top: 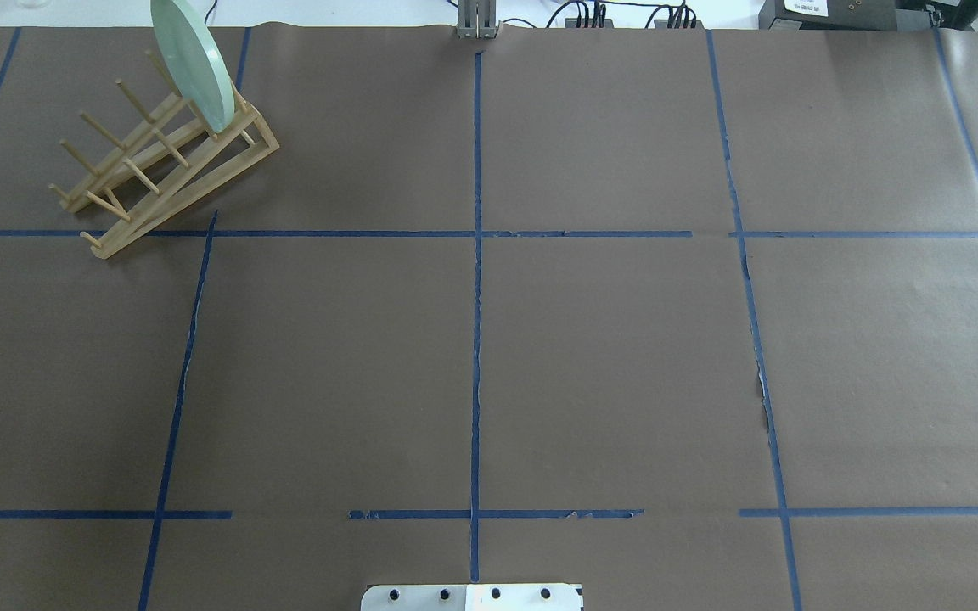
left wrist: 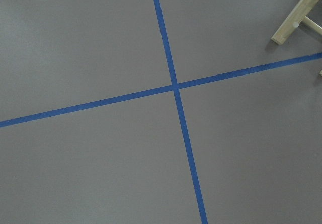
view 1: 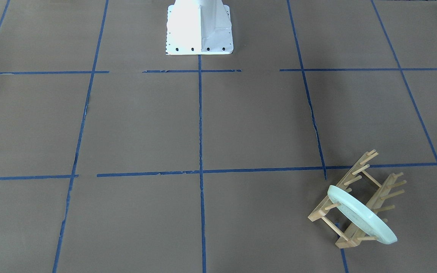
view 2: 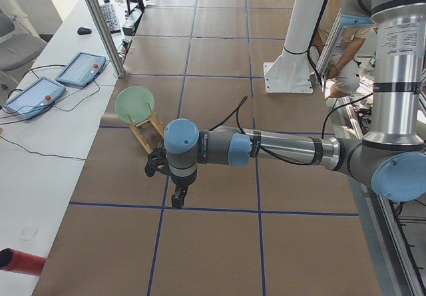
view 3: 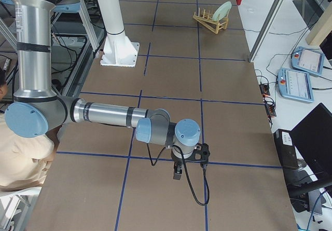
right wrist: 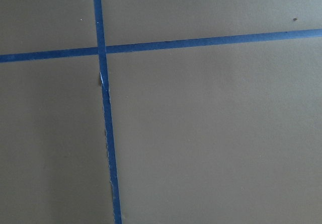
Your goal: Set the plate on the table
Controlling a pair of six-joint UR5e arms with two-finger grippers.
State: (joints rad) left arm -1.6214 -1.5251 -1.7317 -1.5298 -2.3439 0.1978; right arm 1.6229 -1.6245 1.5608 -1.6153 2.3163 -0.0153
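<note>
The pale mint-green plate (view 1: 359,217) stands on edge in the wooden peg rack (view 1: 370,178) at the table's far left corner; it also shows in the overhead view (top: 192,64) and both side views (view 2: 134,103) (view 3: 222,10). The brown paper table (top: 608,356) has blue tape lines. My left gripper (view 2: 178,201) hangs over the table a short way from the rack, pointing down. My right gripper (view 3: 177,175) hangs over the table's other end. Both show only in the side views, so I cannot tell if they are open or shut. The left wrist view shows a rack corner (left wrist: 297,17).
A white post stands at the table's near middle edge. Operator consoles (view 2: 33,93) and cables lie on the white bench beyond the far edge, with an aluminium post (view 2: 100,23). A person (view 3: 21,158) sits beside the robot.
</note>
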